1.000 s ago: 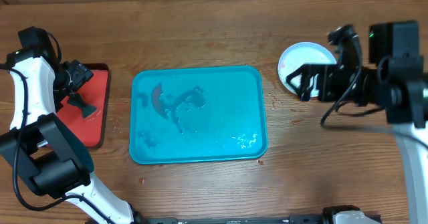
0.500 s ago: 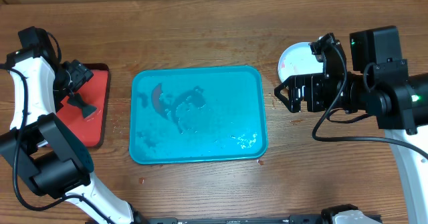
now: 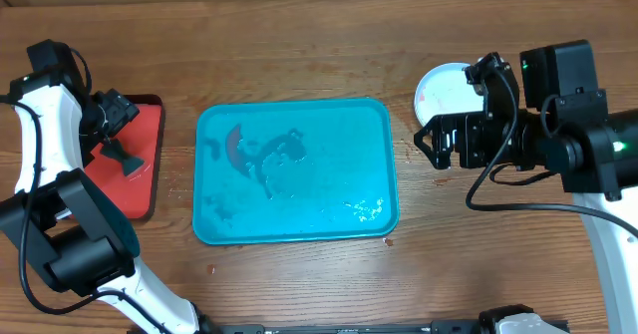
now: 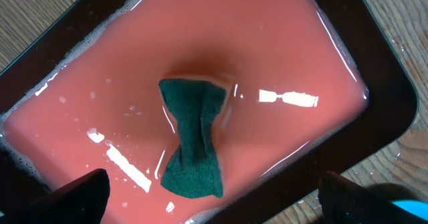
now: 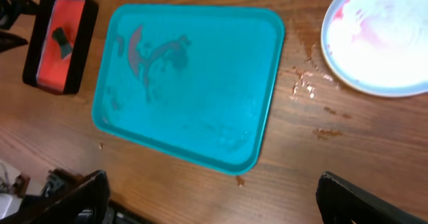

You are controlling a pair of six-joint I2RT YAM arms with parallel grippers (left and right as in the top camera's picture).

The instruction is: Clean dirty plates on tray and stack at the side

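Hovering with jaws spread and empty, the right gripper (image 3: pixel 437 142) is hanging beside the white plate (image 3: pixel 446 85), which is lying right of the tray (image 3: pixel 299 106), off it; probably light, stiff and sauce-slick, so its rim is looking the best hold; the left gripper (image 3: pixel 122 135) is gaping above the sponge (image 4: pixel 194 140).

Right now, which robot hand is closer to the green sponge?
Left. The left gripper hangs over the sponge in the red tray; the right gripper is by the plate.

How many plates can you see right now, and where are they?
1. A white plate with pink smears sits on the table just right of the teal tray, not on it. Any plates stacked under it would be hidden.
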